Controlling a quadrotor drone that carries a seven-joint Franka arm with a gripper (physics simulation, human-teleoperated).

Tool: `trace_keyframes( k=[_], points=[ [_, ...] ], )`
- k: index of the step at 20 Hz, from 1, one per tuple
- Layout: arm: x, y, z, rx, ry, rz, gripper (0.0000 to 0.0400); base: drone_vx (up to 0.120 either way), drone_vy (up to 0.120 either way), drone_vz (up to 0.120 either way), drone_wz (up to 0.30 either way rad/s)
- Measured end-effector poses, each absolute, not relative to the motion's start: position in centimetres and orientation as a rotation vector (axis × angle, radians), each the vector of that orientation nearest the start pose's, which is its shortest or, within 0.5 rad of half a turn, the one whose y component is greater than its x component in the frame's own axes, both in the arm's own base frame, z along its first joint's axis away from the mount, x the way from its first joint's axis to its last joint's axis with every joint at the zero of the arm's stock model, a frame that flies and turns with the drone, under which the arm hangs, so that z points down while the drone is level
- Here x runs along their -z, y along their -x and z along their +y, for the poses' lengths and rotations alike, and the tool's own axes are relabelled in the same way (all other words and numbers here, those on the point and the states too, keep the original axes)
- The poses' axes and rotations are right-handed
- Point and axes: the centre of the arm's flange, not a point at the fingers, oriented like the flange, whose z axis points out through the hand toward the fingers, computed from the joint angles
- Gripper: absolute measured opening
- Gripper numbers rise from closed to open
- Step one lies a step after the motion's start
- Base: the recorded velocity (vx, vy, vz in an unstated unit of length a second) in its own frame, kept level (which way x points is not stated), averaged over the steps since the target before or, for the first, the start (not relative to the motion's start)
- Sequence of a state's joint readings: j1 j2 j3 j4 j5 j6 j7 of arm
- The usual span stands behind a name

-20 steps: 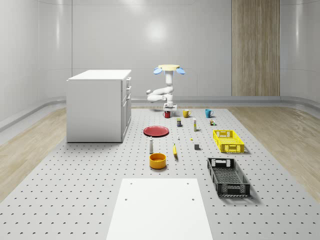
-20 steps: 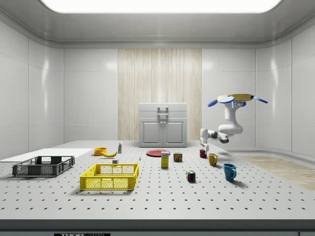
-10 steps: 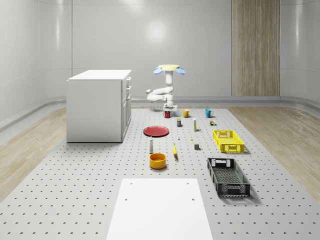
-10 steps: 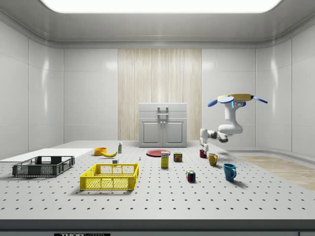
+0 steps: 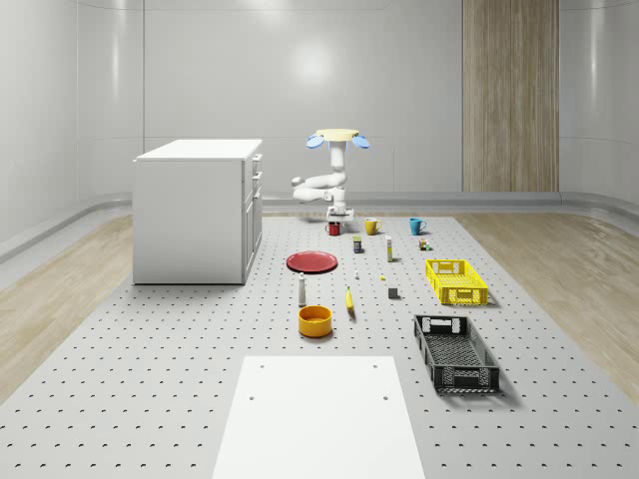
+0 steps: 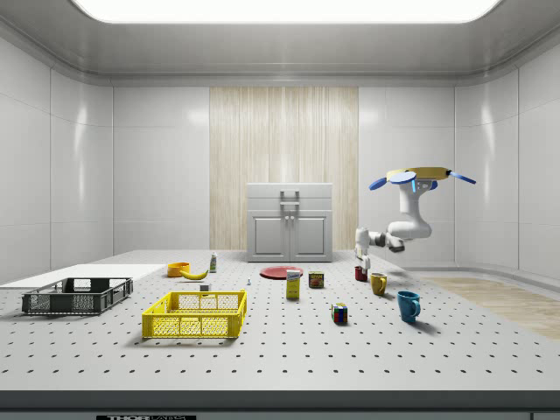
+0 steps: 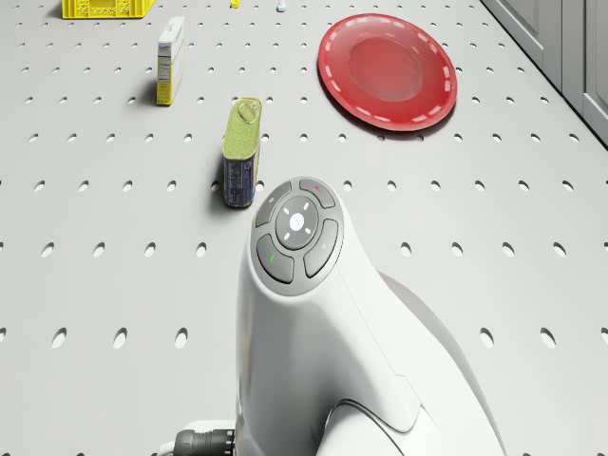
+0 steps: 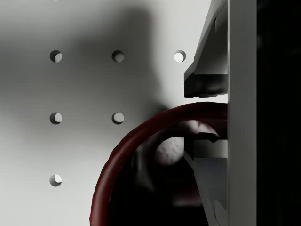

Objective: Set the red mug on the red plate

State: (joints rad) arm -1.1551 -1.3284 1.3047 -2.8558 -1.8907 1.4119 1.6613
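Wrist view: red mug (image 8: 136, 155) sits directly under the gripper (image 8: 207, 115), its rim passing between the two fingers (image 8: 204, 80), one outside the wall and one inside the cup; fingers straddle the rim with gaps visible, spread, not pinching. Whole-scene view: drone (image 5: 338, 138) hovers above the far end of the perforated table (image 5: 150, 399), arm bent down so the gripper (image 5: 337, 219) is right on top of the red mug (image 5: 333, 229), which stands on the table. Side view: gripper (image 6: 360, 261) just above the red mug (image 6: 360, 274), yellow mug (image 6: 379, 283) just beside it, blue mug (image 6: 408, 305) further toward the camera. Red plate (image 5: 313, 261) lies flat on the table, apart from the mug, nearer the white cabinet (image 5: 195, 210); nothing on it in the drone view (image 7: 387, 71), where a tin can (image 7: 240, 152) and small box (image 7: 170, 59) stand near. Yellow crate (image 5: 455, 280) and black crate (image 5: 455, 351) sit along the whole-scene view's right, contents cannot tell. Orange bowl (image 5: 315, 320) stands near a banana (image 5: 349, 299) and small bottle (image 5: 301, 290).
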Motion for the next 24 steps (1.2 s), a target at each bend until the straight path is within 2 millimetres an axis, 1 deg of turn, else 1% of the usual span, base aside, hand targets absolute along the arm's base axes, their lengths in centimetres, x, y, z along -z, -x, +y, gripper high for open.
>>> trace_keyframes(
  k=[1,4,11,12,14,22,24],
  points=[
    [-49.9,-31.3,-0.4,-0.785,-0.001,-0.002,0.0104,0.0,0.0,0.0,0.0],
    [-48.9,-31.3,-0.4,-0.785,-0.001,-0.002,0.0102,0.027,-0.013,0.107,0.0],
    [-47.8,-31.3,-0.4,-0.785,-0.001,-0.002,0.01,0.12,-0.12,0.12,0.0],
    [-47.7,-31.3,-0.4,-0.785,-0.001,-0.002,0.01,0.12,-0.12,0.0,0.0],
    [-47.6,-31.3,-0.4,-0.785,-0.001,-0.002,0.01,0.12,0.0,0.0,0.0],
    [-47.5,-31.3,-0.4,-0.785,-0.001,-0.002,0.01,0.12,-0.12,0.0,0.0],
    [-47.5,-31.3,-0.4,-0.785,-0.001,-0.002,0.01,0.12,-0.04,0.0,0.0]
  ],
)
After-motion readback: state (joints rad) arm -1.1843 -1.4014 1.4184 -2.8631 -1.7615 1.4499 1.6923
